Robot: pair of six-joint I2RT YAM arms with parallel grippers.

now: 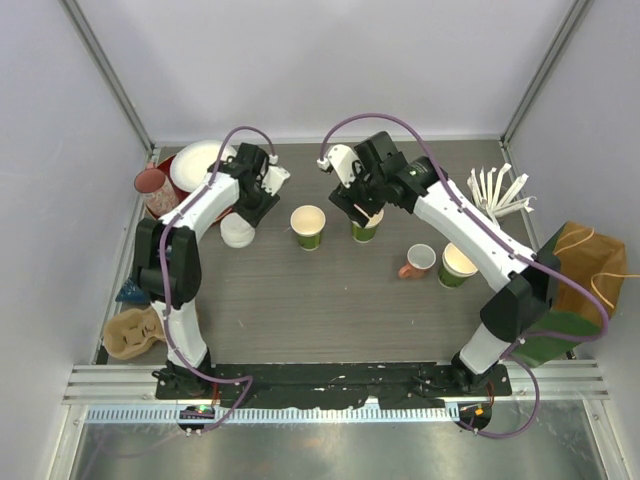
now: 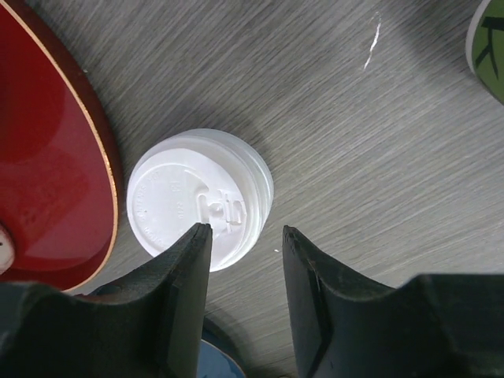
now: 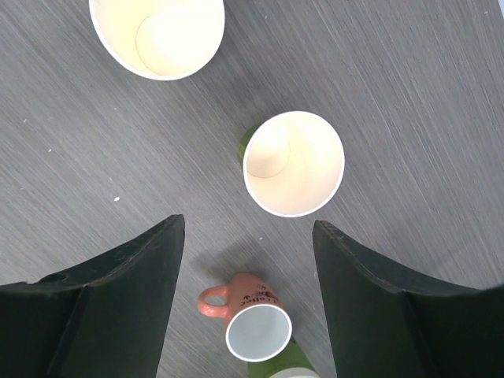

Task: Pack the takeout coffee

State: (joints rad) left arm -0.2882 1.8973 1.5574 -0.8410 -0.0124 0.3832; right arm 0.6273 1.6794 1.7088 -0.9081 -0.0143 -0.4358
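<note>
Two green paper cups stand lidless in the middle of the table as the left gripper, jaws apart, hovers over white lids, best centred on the top rim before pinching, the right gripper spread above one cup.

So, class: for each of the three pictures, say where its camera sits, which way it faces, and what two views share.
Top external: fixed above and behind, looking down on the table; left arm and right arm show, bases at the bottom.
Left wrist: on the left arm, facing down at stacked white lids beside the red plate; left gripper shows.
Right wrist: on the right arm, facing down at two green cups and the pink mug; right gripper shows.
Shared: top and right wrist both show the pink mug.
</note>
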